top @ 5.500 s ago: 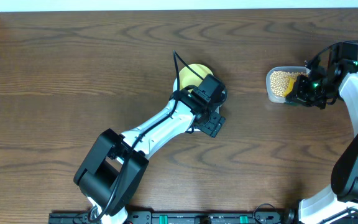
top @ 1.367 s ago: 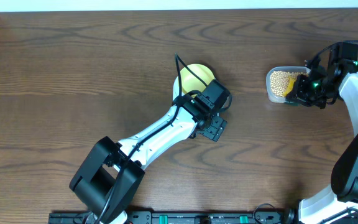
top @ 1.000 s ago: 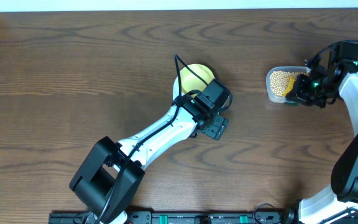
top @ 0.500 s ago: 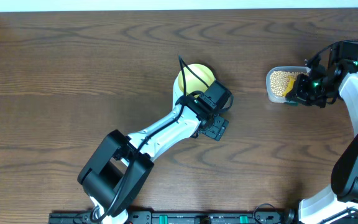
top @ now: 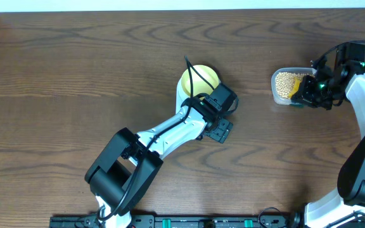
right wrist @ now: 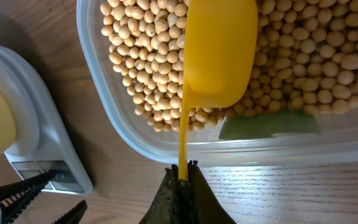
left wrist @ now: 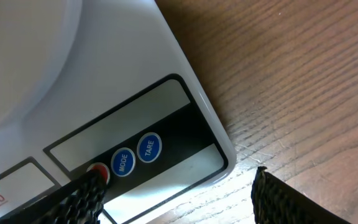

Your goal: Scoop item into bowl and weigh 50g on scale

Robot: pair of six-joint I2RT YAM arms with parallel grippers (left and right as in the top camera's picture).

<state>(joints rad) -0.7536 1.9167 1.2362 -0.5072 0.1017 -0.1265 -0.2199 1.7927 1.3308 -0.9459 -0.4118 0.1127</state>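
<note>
The left arm [top: 170,130] overhangs the scale [left wrist: 104,87] and bowl [top: 198,77]

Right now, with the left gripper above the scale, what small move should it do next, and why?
Probably lower the left gripper so one finger presses the red button. The display of the scale shows no digits, so it seems off. The open fingers hang close over the buttons, and that fingertip is right beside the red one.
</note>
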